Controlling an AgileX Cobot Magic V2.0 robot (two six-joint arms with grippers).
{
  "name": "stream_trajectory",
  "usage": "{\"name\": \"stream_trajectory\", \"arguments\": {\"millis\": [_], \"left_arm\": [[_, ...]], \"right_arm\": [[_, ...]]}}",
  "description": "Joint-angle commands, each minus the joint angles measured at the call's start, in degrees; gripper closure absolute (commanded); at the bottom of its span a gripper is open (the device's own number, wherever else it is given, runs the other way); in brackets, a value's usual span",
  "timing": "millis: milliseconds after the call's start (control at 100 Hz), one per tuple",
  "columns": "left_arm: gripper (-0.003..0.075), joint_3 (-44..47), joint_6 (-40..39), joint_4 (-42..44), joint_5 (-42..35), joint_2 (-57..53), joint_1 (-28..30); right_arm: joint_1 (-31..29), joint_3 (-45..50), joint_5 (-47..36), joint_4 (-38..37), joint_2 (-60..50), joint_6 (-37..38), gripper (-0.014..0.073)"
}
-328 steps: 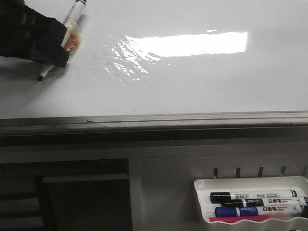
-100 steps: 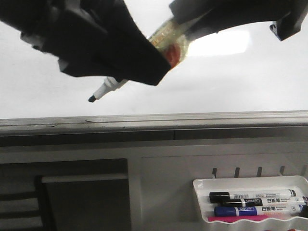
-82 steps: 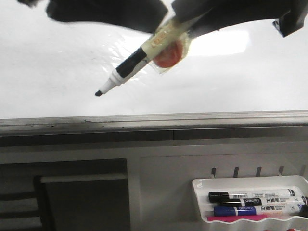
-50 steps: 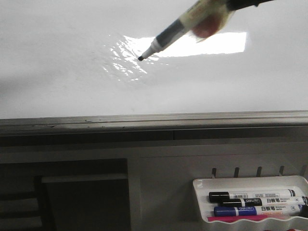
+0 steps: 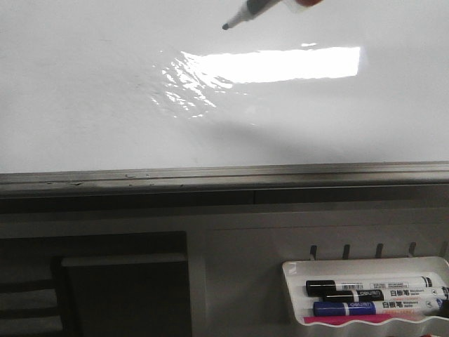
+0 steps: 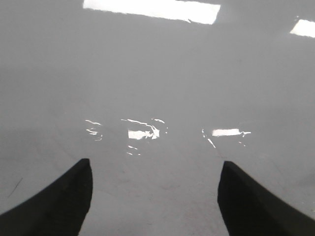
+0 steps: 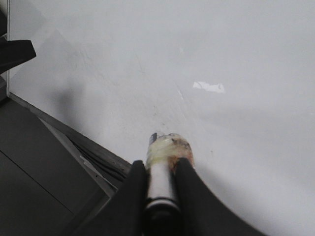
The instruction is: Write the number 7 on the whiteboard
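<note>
The whiteboard [image 5: 84,91] is glossy white with bright glare, a wrinkled film patch [image 5: 179,88] and a grey metal bottom edge [image 5: 224,175]. No dark line of a number 7 shows on it. A marker [image 5: 247,11] reaches in at the top of the front view, its dark tip [image 5: 225,27] pointing down-left just off or on the board. In the right wrist view my right gripper [image 7: 161,164] is shut on this marker [image 7: 160,184], over the whiteboard [image 7: 231,59]. My left gripper [image 6: 155,196] is open and empty, facing the whiteboard [image 6: 157,73].
A small white marker tray [image 5: 295,270] hangs below the board at the lower right, holding two black markers [image 5: 365,287] and a blue marker [image 5: 372,307]. A dark opening [image 5: 119,288] lies at the lower left. Both arms are outside the front view.
The left gripper let go of the marker and left the front view. The right gripper now holds it, and it moved up and to the right across the board.
</note>
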Motion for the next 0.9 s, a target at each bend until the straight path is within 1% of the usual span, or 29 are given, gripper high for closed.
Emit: {"name": "stream_trajectory", "arguments": {"millis": [0, 70, 160, 280, 410, 570, 760, 890], "left_arm": [[0.0227, -1.56, -0.52, -1.47, -1.19, -0.78, 0.12], [0.0227, -1.56, -0.52, -1.47, -1.19, -0.78, 0.12], [0.0227, -1.56, -0.52, -1.47, -1.29, -0.78, 0.12], [0.0227, -1.56, -0.52, -1.58, -1.29, -0.78, 0.12], [0.0227, -1.56, -0.52, -1.61, -1.29, -0.78, 0.12], [0.0227, -1.56, -0.52, -1.61, -1.29, -0.78, 0.12], [0.0227, -1.56, -0.52, -1.61, -1.59, -0.78, 0.12], [0.0227, -1.56, -0.52, -1.61, -1.59, -0.78, 0.12]], "right_arm": [[-0.13, -1.26, -0.32, 10.86, 2.05, -8.73, 0.0654], [-0.13, -1.79, -0.32, 14.82, 4.34, -12.46, 0.0654], [-0.13, -3.49, 0.16, 16.31, 7.11, -14.25, 0.0654], [1.25, -6.64, 0.15, 16.31, 10.24, -15.08, 0.0654], [3.08, -9.05, -3.40, 16.31, 13.27, -15.90, 0.0654], [4.18, -9.70, -5.27, 16.31, 15.68, -16.89, 0.0654], [4.18, -9.70, -11.34, 15.88, 16.33, -16.89, 0.0654], [4.18, -9.70, -13.26, 14.97, 16.20, -16.89, 0.0654]]}}
